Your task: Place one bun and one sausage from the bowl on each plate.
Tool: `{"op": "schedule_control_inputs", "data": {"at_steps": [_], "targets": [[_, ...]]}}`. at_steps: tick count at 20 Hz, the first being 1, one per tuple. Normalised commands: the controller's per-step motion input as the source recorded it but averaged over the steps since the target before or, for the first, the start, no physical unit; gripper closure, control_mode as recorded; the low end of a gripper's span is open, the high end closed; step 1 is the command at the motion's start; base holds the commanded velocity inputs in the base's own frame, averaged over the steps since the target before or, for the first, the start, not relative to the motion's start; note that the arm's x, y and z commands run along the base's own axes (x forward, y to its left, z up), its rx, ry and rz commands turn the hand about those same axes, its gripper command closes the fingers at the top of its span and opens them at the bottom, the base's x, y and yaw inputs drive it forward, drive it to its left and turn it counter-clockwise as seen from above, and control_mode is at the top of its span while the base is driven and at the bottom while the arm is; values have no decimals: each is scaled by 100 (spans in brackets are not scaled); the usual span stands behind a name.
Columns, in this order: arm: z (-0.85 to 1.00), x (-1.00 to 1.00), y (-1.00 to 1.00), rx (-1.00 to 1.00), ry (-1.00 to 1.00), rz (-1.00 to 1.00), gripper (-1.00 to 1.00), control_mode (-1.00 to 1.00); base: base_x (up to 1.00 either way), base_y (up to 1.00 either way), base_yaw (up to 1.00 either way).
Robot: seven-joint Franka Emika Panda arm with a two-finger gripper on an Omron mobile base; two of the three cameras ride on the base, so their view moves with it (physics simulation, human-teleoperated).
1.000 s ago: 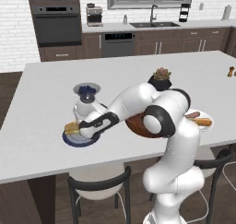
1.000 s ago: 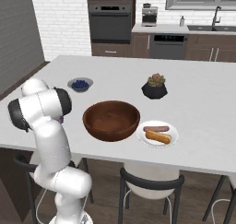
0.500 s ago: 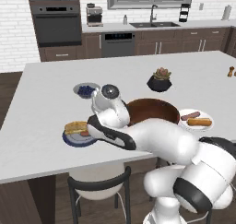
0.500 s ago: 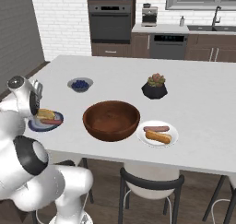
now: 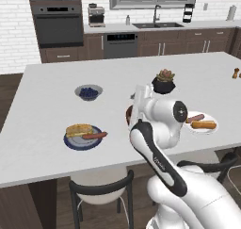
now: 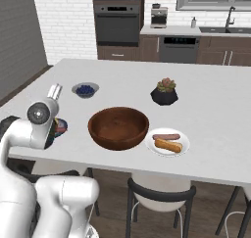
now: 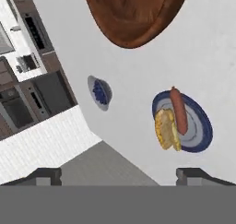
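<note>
The dark blue plate (image 5: 70, 143) lies at the counter's near left and holds a bun (image 5: 79, 129) with a sausage (image 5: 94, 135) beside it. Seen from the hand, that plate (image 7: 203, 126) carries the same bun (image 7: 167, 130) and sausage (image 7: 179, 109). At the right, the white plate (image 6: 153, 145) holds a sausage (image 6: 165, 136) and a bun (image 6: 168, 145). Between the plates stands the wooden bowl (image 6: 118, 127), with nothing visible inside. My gripper (image 7: 119, 174) hangs open high over the counter, nothing between its fingers.
A small grey bowl of blueberries (image 5: 88, 92) sits behind the blue plate. A black pot with a succulent (image 5: 163, 82) stands behind the wooden bowl. A pepper shaker (image 5: 234, 73) is at the far right. Stools stand under the counter's near edge.
My arm has lifted away from the blue plate and swung up over the counter near the bowl. The sausage stays on the blue plate beside the bun.
</note>
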Motion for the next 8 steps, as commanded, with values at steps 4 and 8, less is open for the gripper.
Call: {"op": "schedule_control_inputs", "data": {"at_steps": [4, 8], "targets": [[100, -57, -95, 42, -35, -8, -100, -100, 0, 0, 0], [-1, -3, 1, -1, -2, 0, -100, -100, 0, 0, 0]]}}
